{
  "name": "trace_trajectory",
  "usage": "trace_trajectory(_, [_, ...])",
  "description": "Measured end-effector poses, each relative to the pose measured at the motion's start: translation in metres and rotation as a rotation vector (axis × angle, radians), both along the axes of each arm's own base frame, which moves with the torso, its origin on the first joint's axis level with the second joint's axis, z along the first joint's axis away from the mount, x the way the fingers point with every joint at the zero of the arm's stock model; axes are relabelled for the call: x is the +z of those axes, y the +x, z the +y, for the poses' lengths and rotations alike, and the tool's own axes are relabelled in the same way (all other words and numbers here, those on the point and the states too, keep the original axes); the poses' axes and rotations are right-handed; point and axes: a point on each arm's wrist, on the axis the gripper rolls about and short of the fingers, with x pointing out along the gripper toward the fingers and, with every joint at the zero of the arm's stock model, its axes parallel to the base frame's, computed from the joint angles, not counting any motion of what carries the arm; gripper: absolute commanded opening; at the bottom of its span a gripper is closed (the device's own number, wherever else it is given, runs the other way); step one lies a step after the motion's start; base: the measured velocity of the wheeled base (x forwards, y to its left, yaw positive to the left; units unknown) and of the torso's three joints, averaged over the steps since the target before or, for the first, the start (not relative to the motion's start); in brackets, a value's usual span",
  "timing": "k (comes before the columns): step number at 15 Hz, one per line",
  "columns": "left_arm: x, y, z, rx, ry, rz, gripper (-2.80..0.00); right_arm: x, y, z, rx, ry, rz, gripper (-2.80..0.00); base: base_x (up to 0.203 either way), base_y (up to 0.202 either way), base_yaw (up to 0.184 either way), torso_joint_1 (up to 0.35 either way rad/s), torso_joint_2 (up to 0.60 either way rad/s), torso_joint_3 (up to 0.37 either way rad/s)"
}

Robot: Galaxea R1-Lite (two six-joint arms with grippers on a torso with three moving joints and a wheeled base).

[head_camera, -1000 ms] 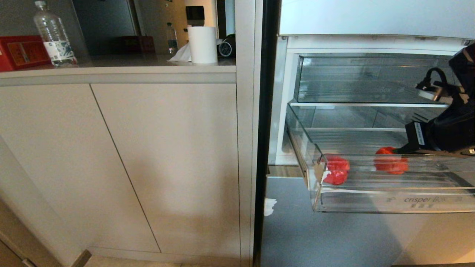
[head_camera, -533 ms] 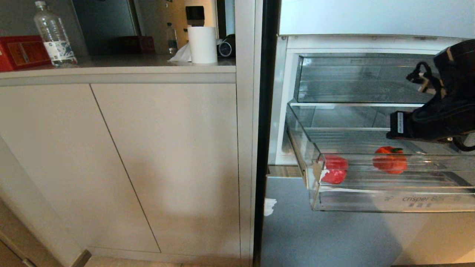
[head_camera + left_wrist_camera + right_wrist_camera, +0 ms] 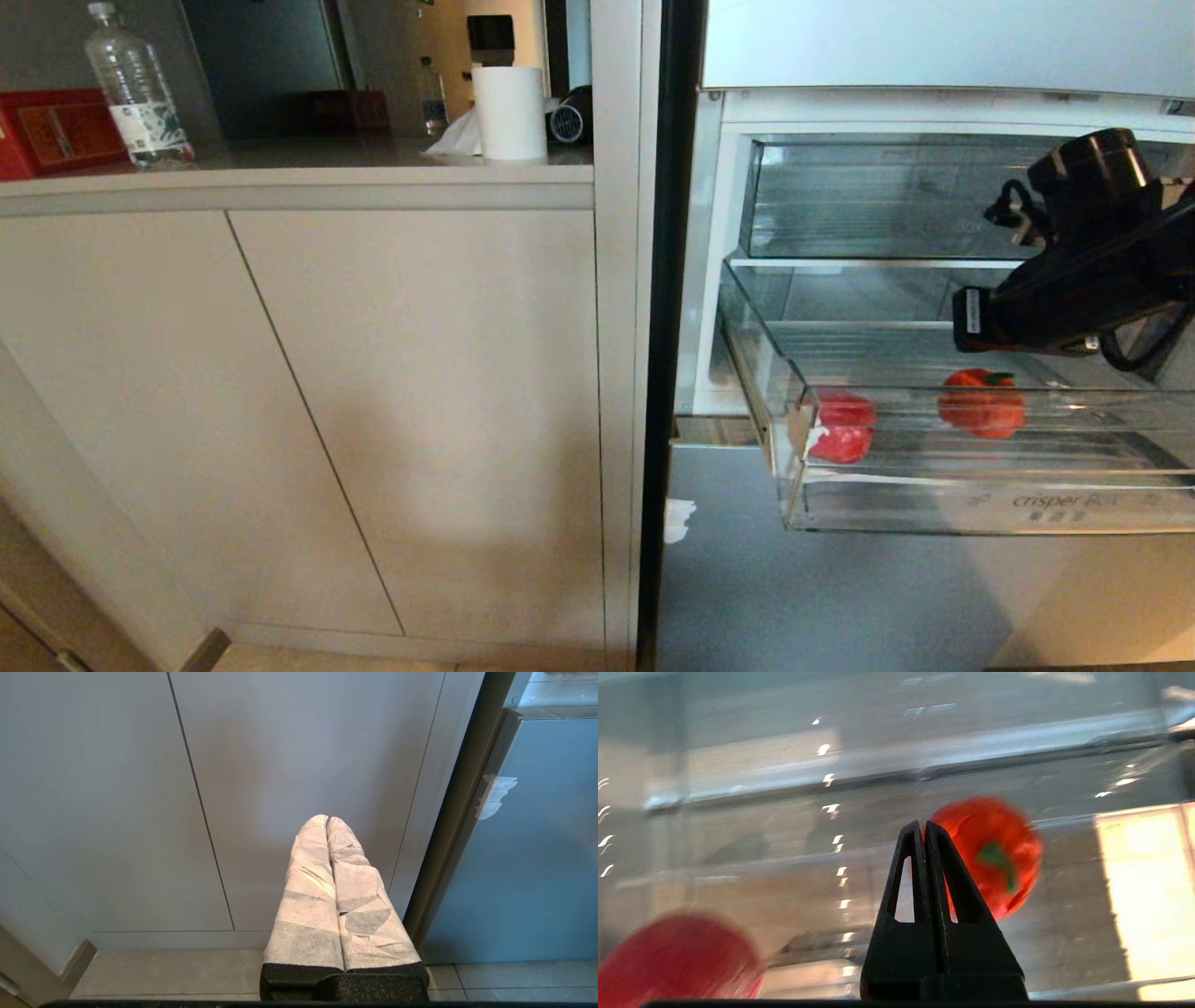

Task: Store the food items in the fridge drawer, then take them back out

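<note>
The right tool (image 3: 924,828), fingers pressed together and empty, has lifted off the round red fruit (image 3: 981,403), leaving it at 3 o'clock of the red packet (image 3: 843,427) inside the Crisper Box drawer (image 3: 980,509), so storing looks complete.

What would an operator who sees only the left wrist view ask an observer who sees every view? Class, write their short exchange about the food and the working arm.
Operator: Where are the food items?
Observer: Both lie in the pulled-out fridge drawer, the red packet at its left end and the round red fruit further right.
Operator: Is the right gripper holding either one?
Observer: No. The right gripper is shut on nothing and hangs above the drawer, near the fruit.
</note>
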Motion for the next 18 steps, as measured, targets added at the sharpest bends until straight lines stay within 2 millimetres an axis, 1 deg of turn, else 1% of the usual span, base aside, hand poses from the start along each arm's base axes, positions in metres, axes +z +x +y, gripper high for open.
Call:
trace_trajectory(2, [0.0, 0.0, 0.0, 0.0, 0.0, 0.0, -2.8, 0.0, 0.006, -0.006, -0.03, -0.014, 0.002, -2.8, 0.0, 0.0, 0.0, 0.0, 0.0, 0.0])
trace_trajectory(3, [0.0, 0.0, 0.0, 0.0, 0.0, 0.0, -2.8, -0.001, 0.007, -0.007, -0.036, -0.016, 0.014, 0.0, 0.0, 0.0, 0.0, 0.0, 0.0, 0.0])
trace_trajectory(5, [0.0, 0.0, 0.0, 0.0, 0.0, 0.0, -2.8, 0.001, 0.005, -0.008, -0.035, -0.02, 0.033, 0.0, 0.0, 0.0, 0.0, 0.0, 0.0, 0.0])
trace_trajectory(9, [0.0, 0.0, 0.0, 0.0, 0.0, 0.0, -2.8, 0.015, -0.003, -0.01, -0.035, -0.024, 0.079, 0.0, 0.0, 0.0, 0.0, 0.0, 0.0, 0.0])
trace_trajectory(11, [0.0, 0.0, 0.0, 0.0, 0.0, 0.0, -2.8, 0.017, -0.003, -0.011, -0.037, -0.025, 0.101, 0.0, 0.0, 0.0, 0.0, 0.0, 0.0, 0.0])
trace_trajectory(14, [0.0, 0.0, 0.0, 0.0, 0.0, 0.0, -2.8, 0.011, 0.005, -0.011, -0.039, -0.025, 0.119, 0.0, 0.0, 0.0, 0.0, 0.0, 0.0, 0.0])
trace_trajectory(18, [0.0, 0.0, 0.0, 0.0, 0.0, 0.0, -2.8, -0.004, 0.019, -0.012, -0.042, -0.023, 0.157, 0.0, 0.0, 0.0, 0.0, 0.0, 0.0, 0.0])
